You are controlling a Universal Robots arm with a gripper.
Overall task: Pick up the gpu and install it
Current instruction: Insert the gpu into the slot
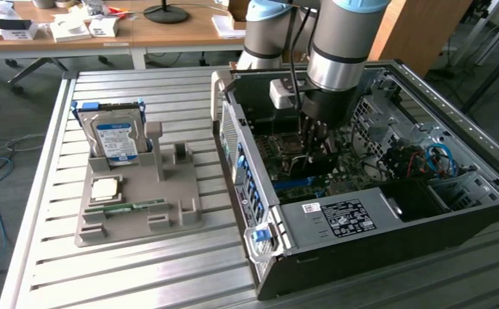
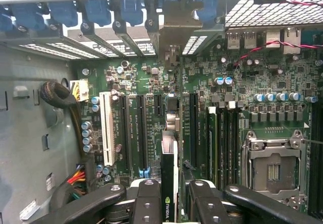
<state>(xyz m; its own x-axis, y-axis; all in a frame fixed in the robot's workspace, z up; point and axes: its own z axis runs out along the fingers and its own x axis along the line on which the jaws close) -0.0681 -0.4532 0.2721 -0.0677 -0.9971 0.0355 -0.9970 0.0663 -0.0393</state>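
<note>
My gripper (image 2: 169,196) is deep inside the open computer case (image 1: 352,219), and its two black fingers (image 2: 149,201) are shut on the gpu (image 2: 169,168). In the wrist view the card stands edge-on between the fingers, with a green logo on its top edge. It runs across the green motherboard (image 2: 242,88) between the long black slots toward the rear of the case. Its silver bracket (image 2: 174,30) lines up with the rear openings. In the exterior view the gripper (image 1: 313,158) points straight down with the dark card (image 1: 305,170) under it. I cannot tell if the card is fully seated.
A grey holder (image 1: 180,219) on the slatted table, at the exterior view's left, carries a blue-labelled hard drive (image 1: 116,138), a processor chip (image 1: 105,188) and a green memory stick (image 1: 133,207). Inside the case are an open processor socket (image 2: 272,168), a white slot (image 2: 107,128), cables and blue rear clips (image 2: 96,9).
</note>
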